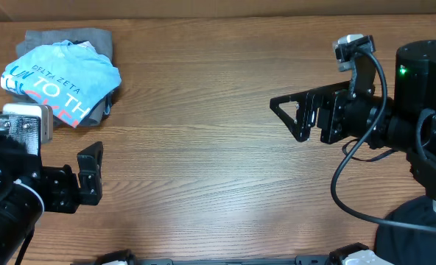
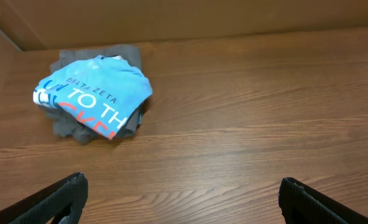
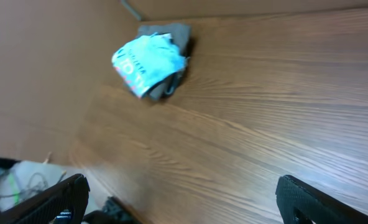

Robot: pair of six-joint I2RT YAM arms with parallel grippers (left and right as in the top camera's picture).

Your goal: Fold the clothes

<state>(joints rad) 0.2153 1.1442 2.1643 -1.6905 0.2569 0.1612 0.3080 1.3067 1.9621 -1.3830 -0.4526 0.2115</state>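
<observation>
blue printed shirt (image 2: 94, 87) lies atop a grey garment (image 2: 69, 129) on wooden table (image 2: 252, 112); left tool (image 2: 183, 199) spread wide.

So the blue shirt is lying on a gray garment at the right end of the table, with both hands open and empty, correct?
Not quite. The blue shirt on the gray garment lies at the left end of the table, beyond the left hand, not the right end. The overhead view shows this. The rest holds: the left hand and the right hand are open and empty.
</observation>
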